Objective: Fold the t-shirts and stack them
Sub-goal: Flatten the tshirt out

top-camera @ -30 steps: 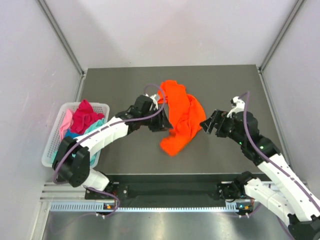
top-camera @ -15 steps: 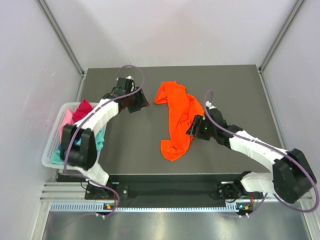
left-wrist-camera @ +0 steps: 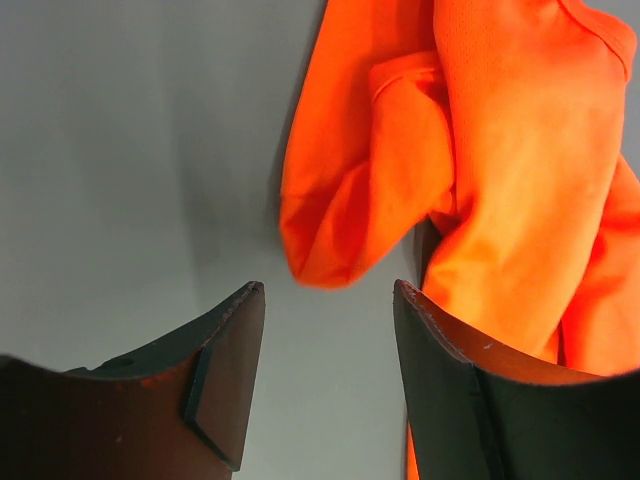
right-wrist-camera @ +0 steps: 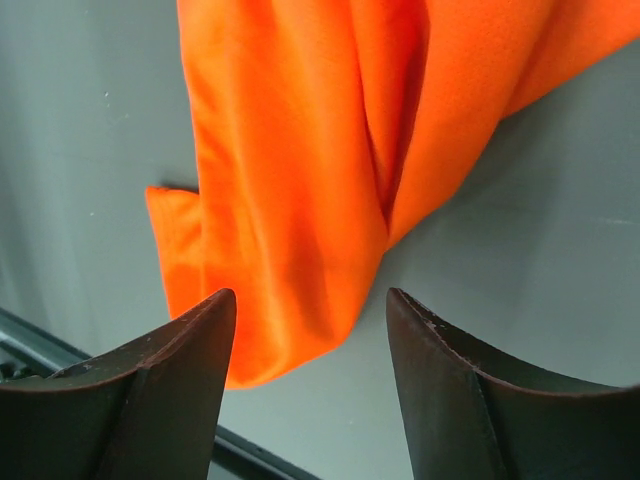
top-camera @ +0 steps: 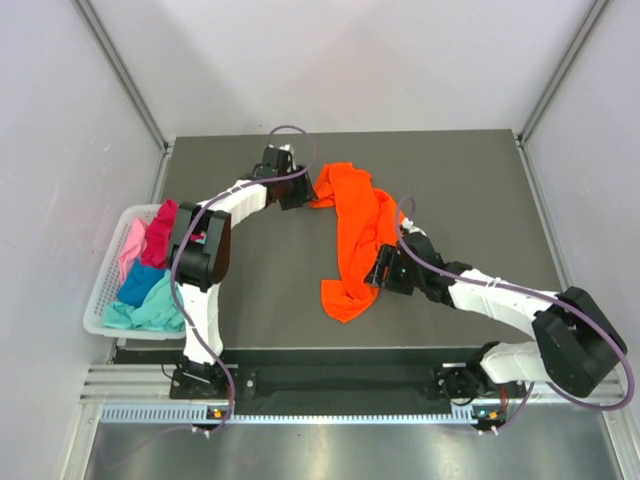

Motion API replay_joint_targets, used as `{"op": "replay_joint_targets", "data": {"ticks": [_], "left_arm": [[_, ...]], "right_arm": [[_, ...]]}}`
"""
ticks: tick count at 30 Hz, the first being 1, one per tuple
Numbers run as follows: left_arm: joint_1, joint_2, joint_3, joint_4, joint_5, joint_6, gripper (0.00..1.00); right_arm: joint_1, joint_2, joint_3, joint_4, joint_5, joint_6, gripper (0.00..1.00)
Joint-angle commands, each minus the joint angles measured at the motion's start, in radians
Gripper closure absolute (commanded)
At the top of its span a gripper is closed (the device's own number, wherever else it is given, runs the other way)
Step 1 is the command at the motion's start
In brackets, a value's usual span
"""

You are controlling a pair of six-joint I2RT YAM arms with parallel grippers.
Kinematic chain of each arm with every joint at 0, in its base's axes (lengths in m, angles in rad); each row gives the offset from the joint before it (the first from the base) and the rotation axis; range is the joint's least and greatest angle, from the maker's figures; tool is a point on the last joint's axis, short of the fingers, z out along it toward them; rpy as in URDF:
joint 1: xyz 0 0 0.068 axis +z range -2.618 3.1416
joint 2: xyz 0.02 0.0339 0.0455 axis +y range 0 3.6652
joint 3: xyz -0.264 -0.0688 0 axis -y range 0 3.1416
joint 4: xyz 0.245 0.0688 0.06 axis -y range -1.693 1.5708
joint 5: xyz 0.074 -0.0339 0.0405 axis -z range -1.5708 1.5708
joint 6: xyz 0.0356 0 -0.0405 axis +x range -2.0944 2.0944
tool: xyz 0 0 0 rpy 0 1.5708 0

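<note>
- 1 orange t-shirt [top-camera: 357,235] rumpled in long strip mid-table [top-camera: 250,290].
- Left pincer [left-wrist-camera: 328,300] open, empty, just beside far sleeve.
- Right pincer [right-wrist-camera: 310,305] open, empty, at near edge.
- Magenta, pink, teal t-shirts [top-camera: 150,270] heaped in white basket [top-camera: 95,300].

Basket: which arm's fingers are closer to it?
Left. The left fingers are up-table and right of the basket, at the orange shirt's far-left corner. The right fingers are across the shirt, at its right edge, much farther off.
</note>
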Motion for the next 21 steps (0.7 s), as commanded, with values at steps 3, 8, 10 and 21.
{"op": "replay_joint_targets", "data": {"ticks": [3, 8, 10, 21], "left_arm": [[-0.011, 0.083, 0.084, 0.113, 0.056, 0.047, 0.43], [-0.013, 0.138, 0.127, 0.098, 0.081, 0.055, 0.66], [-0.013, 0.127, 0.147, 0.081, 0.079, 0.058, 0.85], [-0.013, -0.223, 0.276, -0.264, -0.111, 0.09, 1.0]], "right_arm": [[0.019, 0.03, -0.009, 0.066, 0.03, -0.006, 0.37], [0.019, 0.073, -0.003, 0.083, 0.028, -0.01, 0.38], [0.019, 0.085, 0.02, 0.083, 0.063, -0.02, 0.42], [-0.1, -0.074, 0.345, -0.396, 0.385, -0.236, 1.0]]}}
